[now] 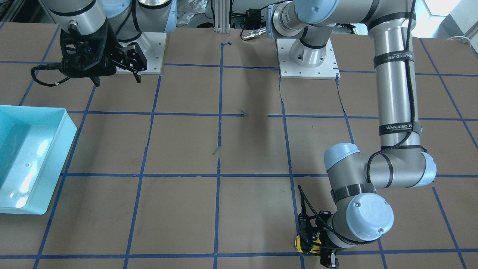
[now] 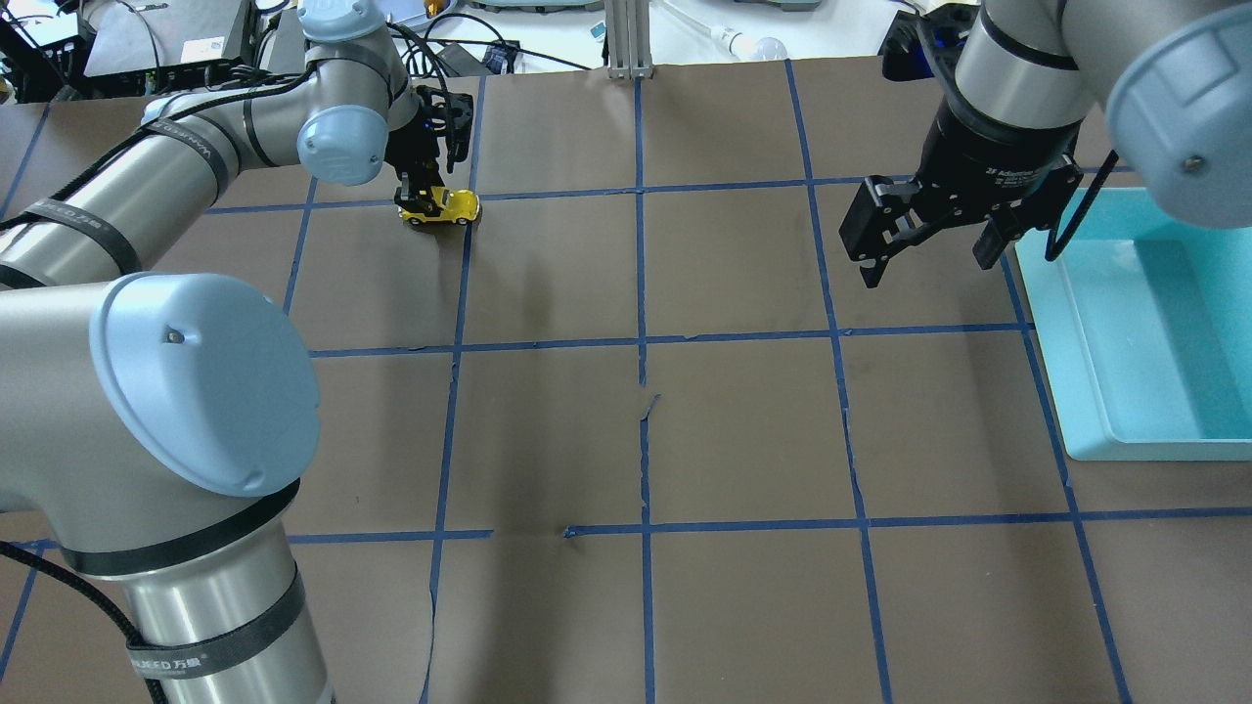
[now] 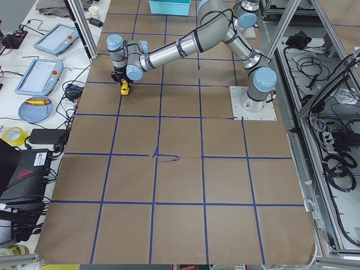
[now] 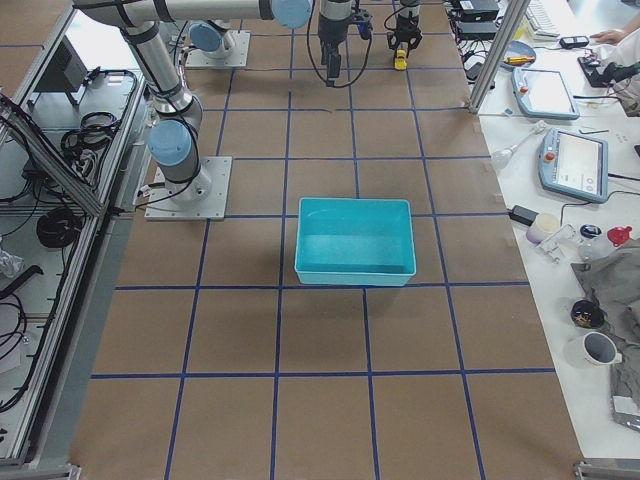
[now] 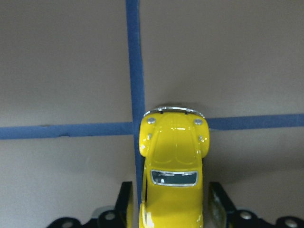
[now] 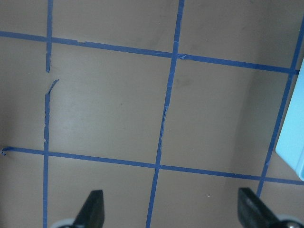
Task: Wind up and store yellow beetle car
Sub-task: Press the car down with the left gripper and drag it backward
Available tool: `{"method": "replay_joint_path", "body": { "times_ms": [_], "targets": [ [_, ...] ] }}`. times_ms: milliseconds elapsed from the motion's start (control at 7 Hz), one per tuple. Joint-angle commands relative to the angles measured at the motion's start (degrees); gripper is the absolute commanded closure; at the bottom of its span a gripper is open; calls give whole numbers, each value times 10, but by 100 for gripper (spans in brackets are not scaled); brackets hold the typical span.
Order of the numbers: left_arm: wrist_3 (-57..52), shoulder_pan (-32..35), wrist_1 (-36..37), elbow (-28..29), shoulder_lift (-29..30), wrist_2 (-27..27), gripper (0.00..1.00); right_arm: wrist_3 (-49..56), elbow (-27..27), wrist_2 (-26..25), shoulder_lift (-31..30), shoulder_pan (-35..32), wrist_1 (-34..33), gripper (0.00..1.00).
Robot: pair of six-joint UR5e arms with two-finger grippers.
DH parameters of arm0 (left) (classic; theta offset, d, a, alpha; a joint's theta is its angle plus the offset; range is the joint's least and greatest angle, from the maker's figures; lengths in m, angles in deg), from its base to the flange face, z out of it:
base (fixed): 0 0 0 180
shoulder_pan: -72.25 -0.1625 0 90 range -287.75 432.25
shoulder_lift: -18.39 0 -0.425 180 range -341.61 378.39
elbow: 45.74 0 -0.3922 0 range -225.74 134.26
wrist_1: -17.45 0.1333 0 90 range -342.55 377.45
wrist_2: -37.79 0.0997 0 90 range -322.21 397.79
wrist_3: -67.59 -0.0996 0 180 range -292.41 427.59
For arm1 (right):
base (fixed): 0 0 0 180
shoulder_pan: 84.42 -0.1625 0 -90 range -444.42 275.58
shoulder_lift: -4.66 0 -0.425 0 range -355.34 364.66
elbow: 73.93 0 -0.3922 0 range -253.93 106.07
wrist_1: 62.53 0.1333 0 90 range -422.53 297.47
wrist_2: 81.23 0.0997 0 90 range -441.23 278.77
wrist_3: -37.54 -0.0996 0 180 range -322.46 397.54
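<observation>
The left end effector [image 2: 416, 196] is sitting low over the yellow beetle car [image 5: 173, 156]. The car is parked on the desk [image 2: 743, 430] at the far side from the robot's base, right on a crossing of the blue tape lines [image 5: 134, 61]. The fingers [image 5: 219, 204] are straddling the rear half of the body, set narrow, one on each side. Honestly I'm not able to tell from the wrist view whether they're actually pressing the paint or just sitting beside it, but it's looking very close.

I'm reading this as the grab before winding. To do it well, I'm thinking it should be squeezing square across the flat sides and staying low. Higher up on that glossy rounded roof it's probably going to be slipping. After that it's pressing down lightly while dragging straight back along the car's length, so the wheels are rolling and not skidding on the paper.

The right end effector [image 2: 924, 240] is hanging wide open and empty beside the teal bin [image 2: 1154, 323], well apart from the car. I'm guessing that bin is the storage spot.
</observation>
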Motion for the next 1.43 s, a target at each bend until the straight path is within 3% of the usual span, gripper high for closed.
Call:
{"method": "replay_joint_path", "body": {
  "times_ms": [0,1286],
  "targets": [
    [0,0,16,-5,3,0,100,0,0,1,0,0,-1,0],
    [-35,-4,16,-10,-2,3,100,2,1,-13,1,0,0,0]
  ]
}}
